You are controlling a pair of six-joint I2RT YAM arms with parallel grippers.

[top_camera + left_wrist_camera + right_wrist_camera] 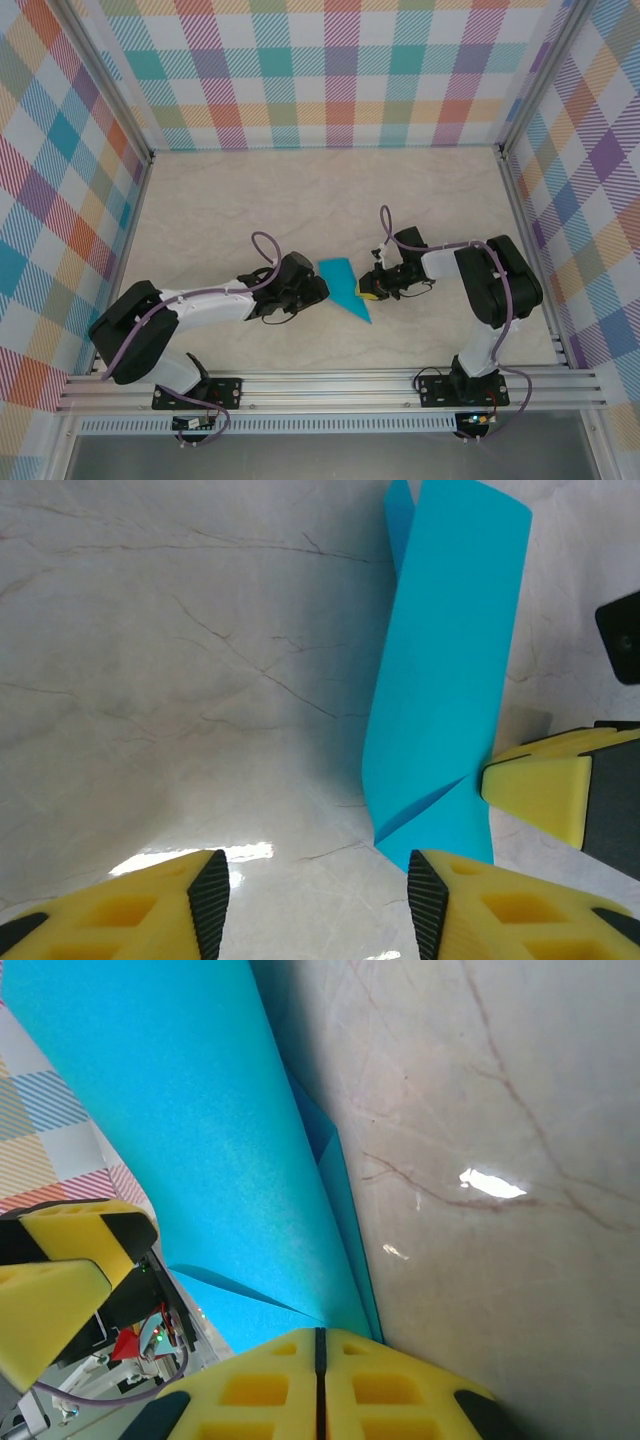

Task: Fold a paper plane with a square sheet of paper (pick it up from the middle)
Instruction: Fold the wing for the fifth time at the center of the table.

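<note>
The left gripper [319,290] hangs with its jaws apart and empty, low over the desk [250,200], just beside the folded sheet of paper [343,283] at mid-desk between the arms. The right gripper [371,287] is clamped tight on the sheet's right edge, where the paper curls upward.

Colour notes. Square sheet of paper [343,283]: plain teal-blue, no print, and I see a darker shade on the layer tucked underneath. My left gripper [318,900]: yellow fingers [130,915] with black pads [210,895]. My right gripper [320,1360]: same yellow, black patches at the sides. Table [250,200]: cream marble pattern with thin brown-grey veins. Walls [340,70]: plaid of teal, orange, purple, green and yellow bands on white. My arms [200,303]: black and white shells, purple cables [263,234]. Front rail [330,385]: bare silver metal.
</note>
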